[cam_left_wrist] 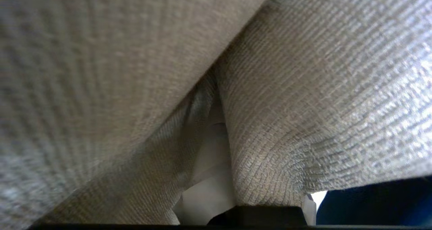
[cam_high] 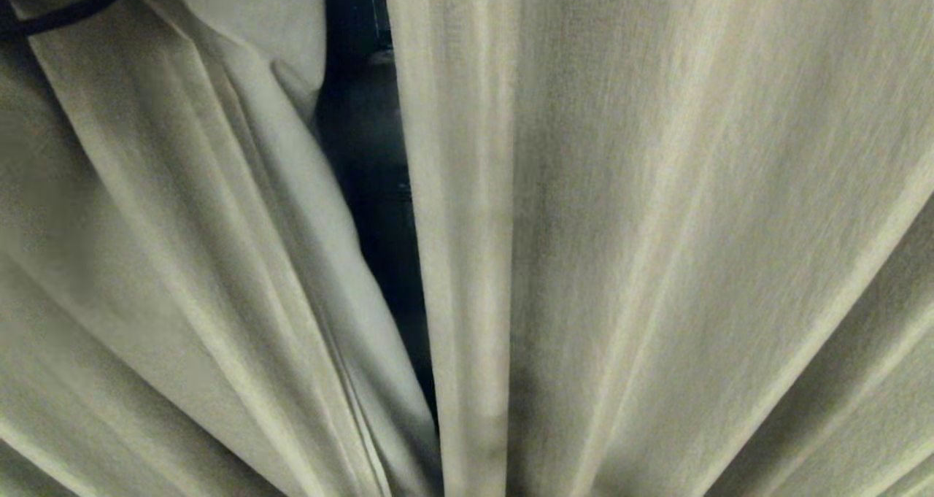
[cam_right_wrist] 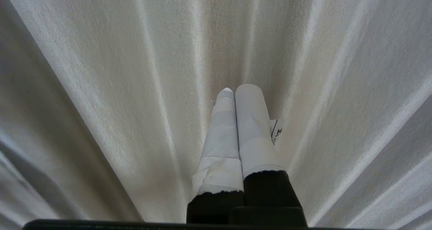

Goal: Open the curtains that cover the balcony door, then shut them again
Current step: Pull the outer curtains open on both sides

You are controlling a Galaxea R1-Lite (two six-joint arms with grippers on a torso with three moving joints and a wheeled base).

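Two cream curtains fill the head view: the left panel (cam_high: 182, 263) hangs pulled aslant, its inner edge running from about 11 o'clock near the top down to 6 o'clock at the bottom, while the right panel (cam_high: 657, 249) falls in long pleats that fan outward toward 3 and 5 o'clock. Between them a narrow dark wedge is open, widest toward 12 o'clock and closing to nothing near 6 o'clock, and through it a strip of the balcony door (cam_high: 365, 161) shows as near-black glass. At the 10 o'clock corner a thin black loop (cam_high: 66, 8) lies against the left panel's fabric. In the left wrist view the left pincer (cam_left_wrist: 209, 176) is almost buried in woven cloth, with only a pale taped finger showing in the fold; its fingers are together, clamped on the left panel, which bunches tightly around them. In the right wrist view the right pincer (cam_right_wrist: 236, 101) points straight at the pleated right panel, its two white-wrapped fingers pressed side by side with nothing between them and their tips close to the cloth; whether they touch it cannot be told.
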